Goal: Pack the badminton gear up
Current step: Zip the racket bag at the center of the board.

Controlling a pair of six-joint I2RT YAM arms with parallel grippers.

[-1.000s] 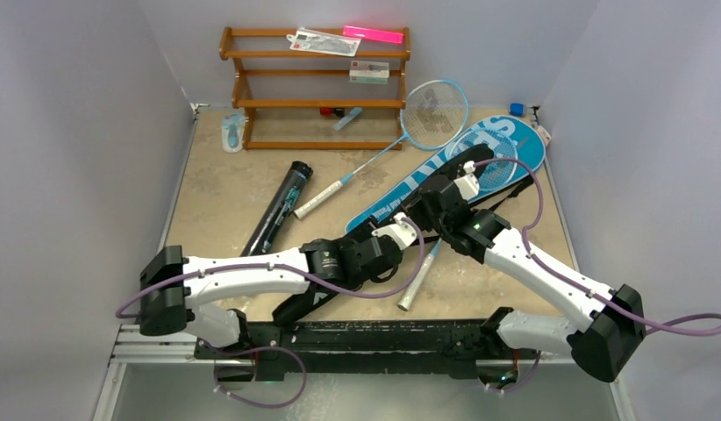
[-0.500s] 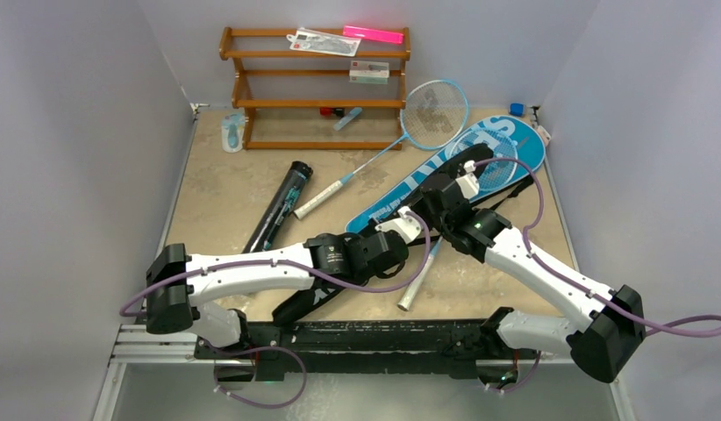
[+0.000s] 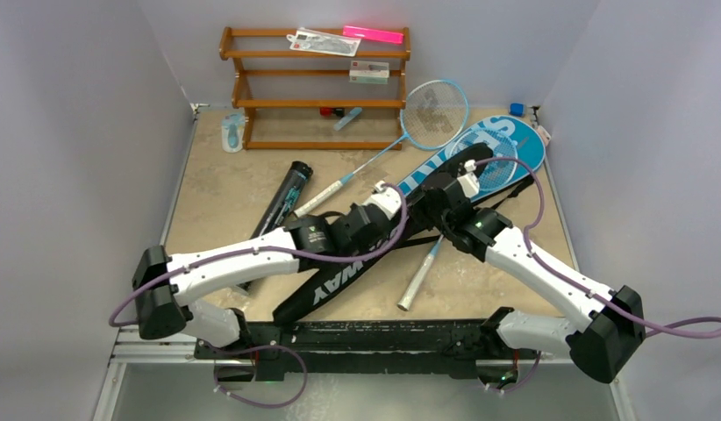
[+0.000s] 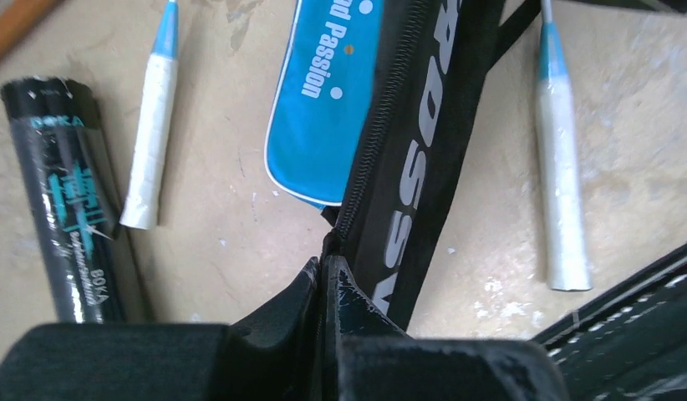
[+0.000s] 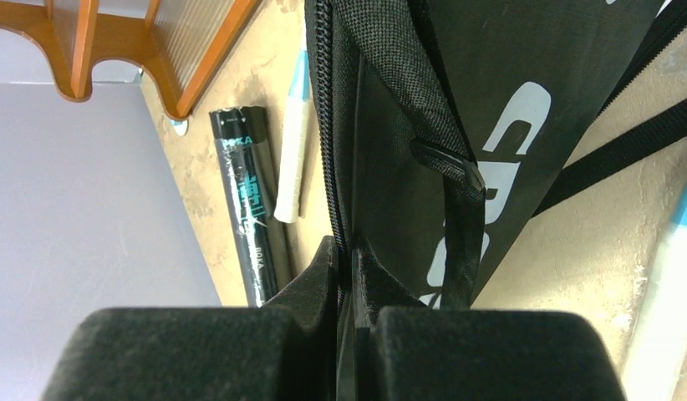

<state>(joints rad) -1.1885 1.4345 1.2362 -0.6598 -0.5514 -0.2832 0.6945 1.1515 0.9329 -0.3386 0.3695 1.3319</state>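
The black racket cover [image 3: 335, 282] is showing bold white lettering along its length, with a black zip and black straps. To the far right, the blue racket cover [image 3: 524, 140] is carrying white lettering and a thin white edge line. The far racket [image 3: 388, 153] is showing a light-blue frame and shaft and a white grip. On the left, the tube [image 3: 281, 203] is displaying teal markings on black. The rack [image 3: 313, 103] is showing warm brown, with a bright pink bar [image 3: 373, 35] on top. The table [image 3: 218, 189] is showing mottled beige.

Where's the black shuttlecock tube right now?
The black tube lies diagonally left of centre in the top view, in front of the wooden rack, just left of the light-blue racket's white grip.
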